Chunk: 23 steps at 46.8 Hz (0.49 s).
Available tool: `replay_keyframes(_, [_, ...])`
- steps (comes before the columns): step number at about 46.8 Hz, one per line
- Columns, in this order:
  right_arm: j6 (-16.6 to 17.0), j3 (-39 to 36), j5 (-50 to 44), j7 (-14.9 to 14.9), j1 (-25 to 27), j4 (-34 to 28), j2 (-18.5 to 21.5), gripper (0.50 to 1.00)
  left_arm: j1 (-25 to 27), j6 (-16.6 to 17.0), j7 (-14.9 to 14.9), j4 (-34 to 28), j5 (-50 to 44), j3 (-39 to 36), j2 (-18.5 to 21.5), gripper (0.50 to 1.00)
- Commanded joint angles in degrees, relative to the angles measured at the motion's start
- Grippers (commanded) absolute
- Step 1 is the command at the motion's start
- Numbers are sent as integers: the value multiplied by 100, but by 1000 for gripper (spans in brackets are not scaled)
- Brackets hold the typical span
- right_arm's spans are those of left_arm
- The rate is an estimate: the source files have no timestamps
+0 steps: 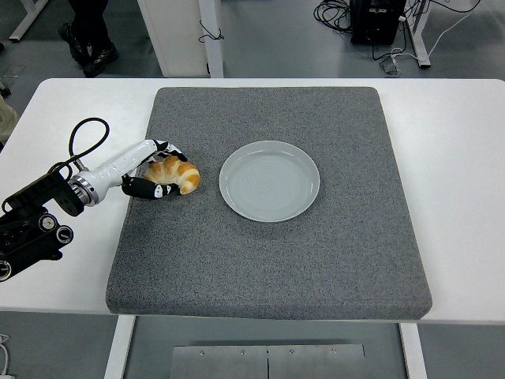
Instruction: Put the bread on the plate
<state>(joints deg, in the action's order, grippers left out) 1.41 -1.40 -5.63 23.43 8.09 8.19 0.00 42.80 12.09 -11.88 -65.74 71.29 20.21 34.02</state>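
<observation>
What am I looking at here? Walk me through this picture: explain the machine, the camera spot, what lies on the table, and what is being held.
This is one picture from a camera mounted high on a robot, looking down over a white table. The near edge of the table is at the bottom. A grey mat covers most of the table.

The robot has two arms, but only the left one shows, coming in from the left edge. It ends in a left hand with five fingers, black at the tips. Those fingers are curled over and around a piece of bread, a golden croissant lying on the mat, which looks like a grasp.

Just right of the bread sits a pale round plate, with nothing on it. The bread is not yet on the plate.

At the top, past the table, you can see floor, cables and a person's shoes.
</observation>
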Motion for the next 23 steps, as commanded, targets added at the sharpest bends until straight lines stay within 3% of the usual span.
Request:
replay_keyframes(1, [0, 8, 0, -5, 0, -2, 0, 1000, 17, -5, -112, -1, 7, 0, -1, 500])
replay_keyframes(5, [0, -1, 0, 3, 0, -2, 0, 1000, 52, -14, -305, -18, 34, 9, 34, 500])
replay_keyframes(11, [0, -1, 0, -5, 0, -2, 0, 1000, 351, -84, -323, -53, 8, 9, 113, 500])
replay_keyframes(23, [0, -1, 0, -5, 0, -2, 0, 1000, 861, -550, -385, -185, -1, 18, 421, 500])
